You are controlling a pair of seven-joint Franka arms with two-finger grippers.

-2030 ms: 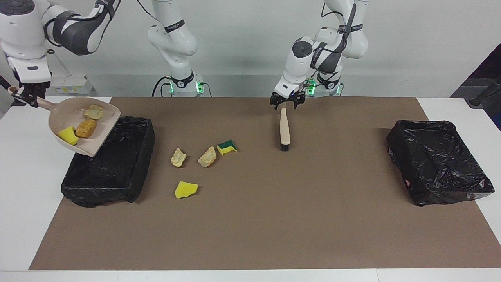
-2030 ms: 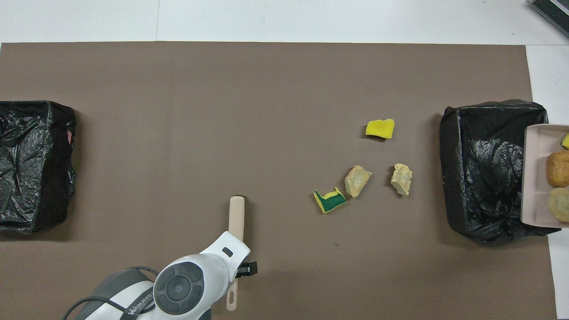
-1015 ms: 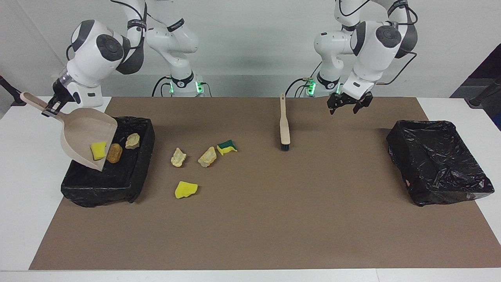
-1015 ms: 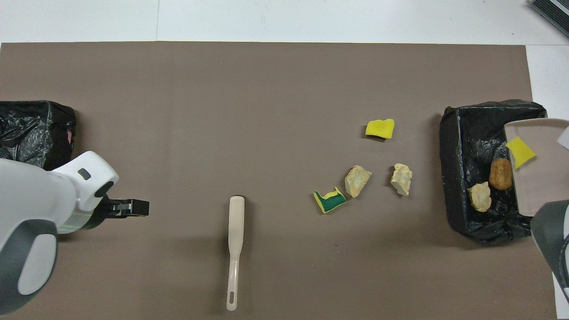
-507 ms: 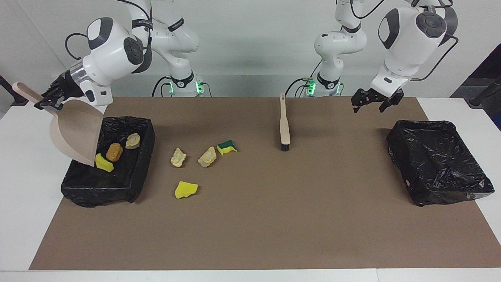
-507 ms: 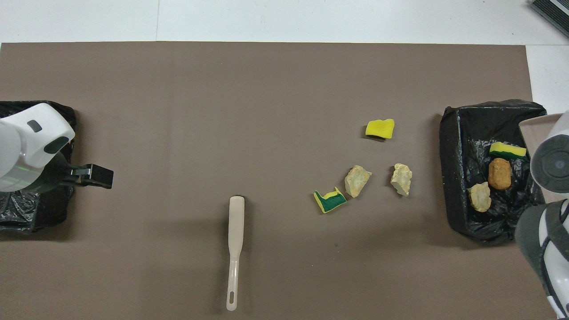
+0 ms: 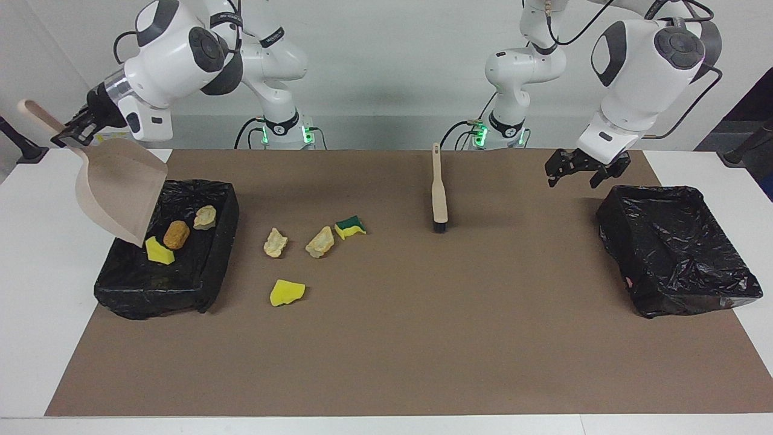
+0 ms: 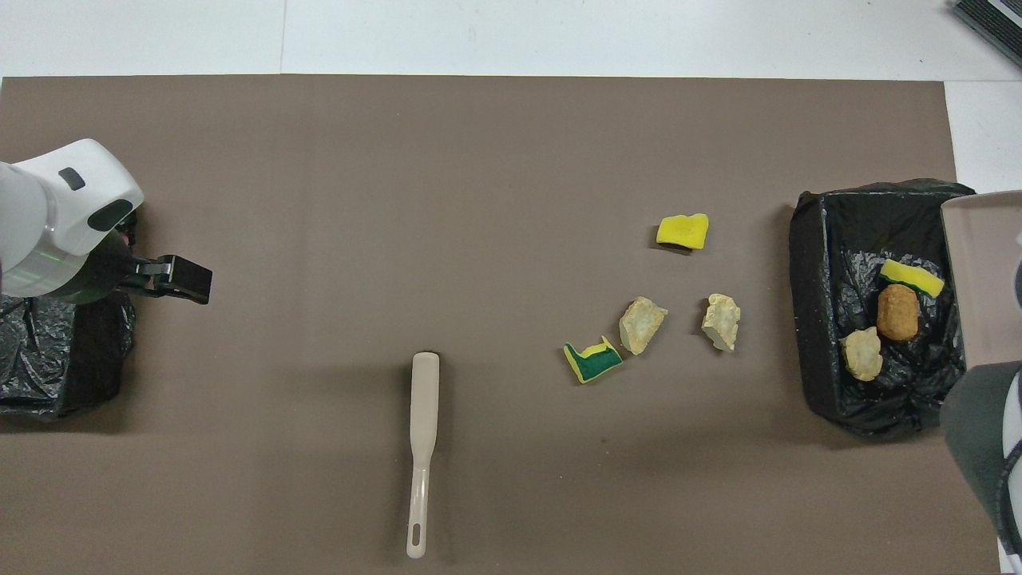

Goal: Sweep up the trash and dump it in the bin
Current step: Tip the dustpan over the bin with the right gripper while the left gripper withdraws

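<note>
We see tabletop, bin at frame left. Dustpan tipped steeply over bin so load slides out; right claw clamped on handle. Three scraps inside, four scraps on mat centre-left. Left claw apart, empty, waiting upper right.

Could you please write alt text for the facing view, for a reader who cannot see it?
The right tool holds a tilted beige dustpan over a black-lined bin containing three scraps. Four more scraps and a brush lie on the brown mat. The open left tool hovers beside a second bin.
</note>
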